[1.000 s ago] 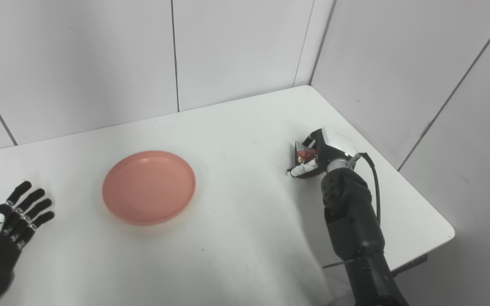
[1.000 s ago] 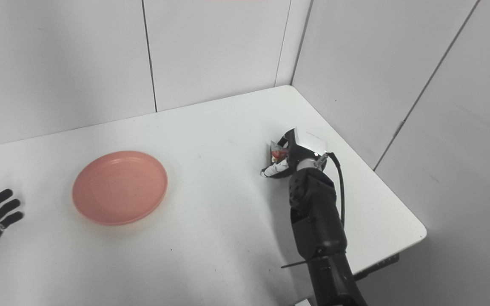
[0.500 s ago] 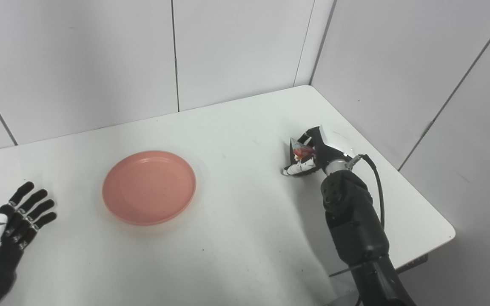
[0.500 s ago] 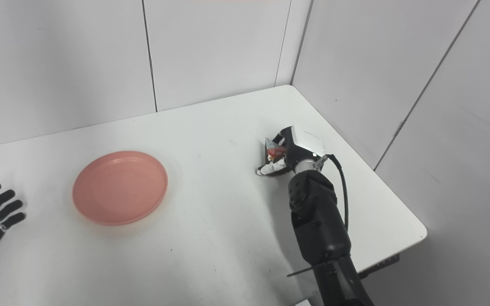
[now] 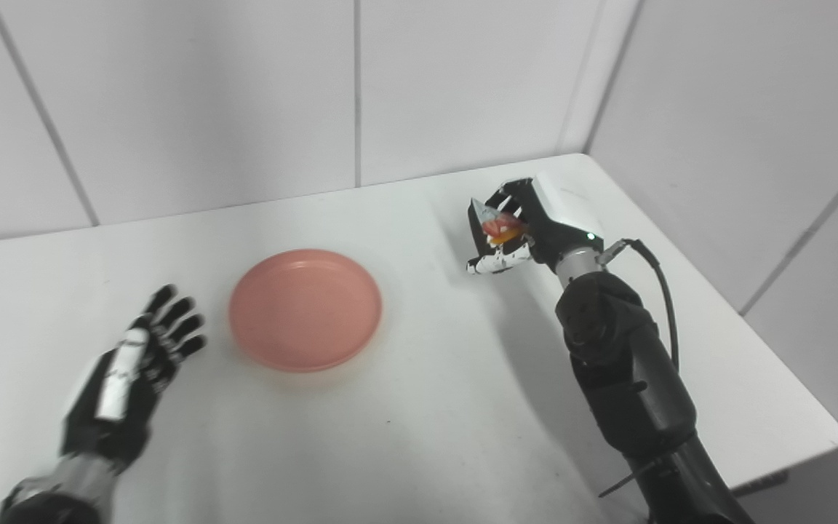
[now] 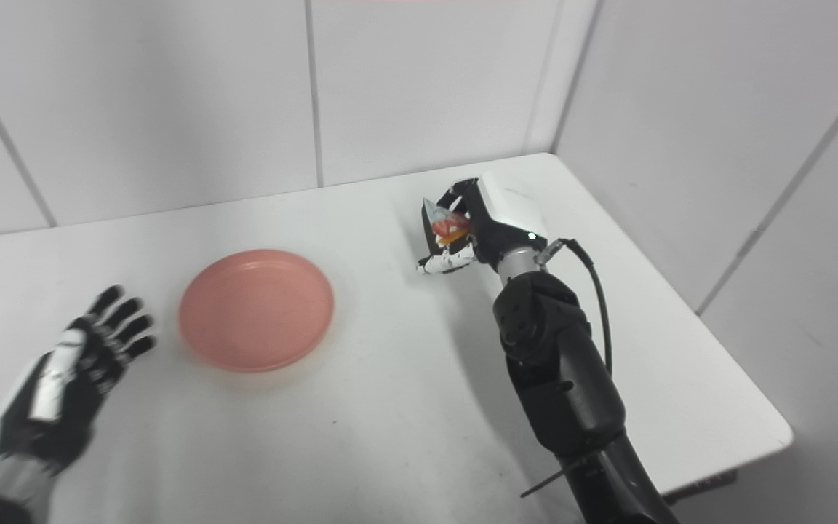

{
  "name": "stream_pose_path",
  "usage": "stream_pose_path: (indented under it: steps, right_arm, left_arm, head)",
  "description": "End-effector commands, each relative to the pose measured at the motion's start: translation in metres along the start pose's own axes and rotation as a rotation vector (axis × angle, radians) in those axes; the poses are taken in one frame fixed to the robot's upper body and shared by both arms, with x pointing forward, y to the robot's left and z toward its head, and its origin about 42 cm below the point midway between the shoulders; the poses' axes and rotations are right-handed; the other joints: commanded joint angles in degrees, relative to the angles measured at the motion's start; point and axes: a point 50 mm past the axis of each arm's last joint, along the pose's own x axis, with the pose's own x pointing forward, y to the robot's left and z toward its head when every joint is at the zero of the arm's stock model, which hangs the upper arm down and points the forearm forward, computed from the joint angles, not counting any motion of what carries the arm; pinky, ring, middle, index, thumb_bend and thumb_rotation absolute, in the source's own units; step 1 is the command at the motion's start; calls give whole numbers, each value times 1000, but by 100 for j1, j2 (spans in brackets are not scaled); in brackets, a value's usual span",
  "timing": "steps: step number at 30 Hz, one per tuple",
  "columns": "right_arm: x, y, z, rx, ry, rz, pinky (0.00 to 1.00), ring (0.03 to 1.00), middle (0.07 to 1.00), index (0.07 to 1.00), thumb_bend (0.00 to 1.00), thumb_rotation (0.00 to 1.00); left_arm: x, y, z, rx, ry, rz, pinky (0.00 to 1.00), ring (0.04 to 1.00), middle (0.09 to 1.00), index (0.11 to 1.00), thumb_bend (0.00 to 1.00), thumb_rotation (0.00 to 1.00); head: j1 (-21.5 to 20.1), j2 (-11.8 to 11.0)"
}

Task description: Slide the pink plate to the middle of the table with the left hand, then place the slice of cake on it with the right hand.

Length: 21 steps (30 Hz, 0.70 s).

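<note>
The round pink plate point(image 5: 305, 309) lies flat near the middle of the white table point(image 5: 419, 407), with nothing on it. My right hand point(image 5: 528, 229) hovers above the table to the plate's right, shut on the slice of cake point(image 5: 495, 224), a small wedge with red topping showing between the fingers. My left hand point(image 5: 132, 371) hovers open above the table just left of the plate, fingers spread and pointing toward the far wall, a small gap from the plate's rim.
White panelled walls close in the table at the back and right. The table's right edge point(image 6: 753, 393) runs diagonally close to my right forearm point(image 6: 557, 364).
The camera has swung left and shifted the whole picture. My right hand has lifted the cake off the table and carried it a little toward the plate. The plate stays put.
</note>
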Motion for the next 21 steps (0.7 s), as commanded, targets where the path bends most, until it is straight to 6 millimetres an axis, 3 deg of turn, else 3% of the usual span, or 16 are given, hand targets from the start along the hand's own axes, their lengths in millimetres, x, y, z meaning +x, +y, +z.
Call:
stream_pose_path:
  steps: [1, 4, 10, 21]
  right_arm:
    - [11, -18, 40, 5, -139, -54, 289, 376, 463, 488, 512, 128]
    - [21, -8, 61, 14, -219, -9, 287, 377, 464, 487, 513, 127]
    - [30, 14, 95, 27, -308, 65, 281, 379, 457, 487, 513, 127]
    - [30, 53, 137, 42, -398, 155, 263, 359, 451, 487, 514, 128]
  left_arm:
    - [-13, -10, -39, -28, 197, 44, 902, 927, 944, 938, 383, 996]
    - [-4, -25, -39, -21, 197, 44, 905, 928, 947, 940, 378, 1000]
    - [7, -41, -42, 5, 199, 48, 903, 925, 948, 939, 380, 1000]
    - [14, -54, -41, 7, 189, 24, 921, 945, 965, 958, 371, 1000]
  head:
    - [270, 22]
    - [675, 36]
    - [1035, 29]
    - [1210, 79]
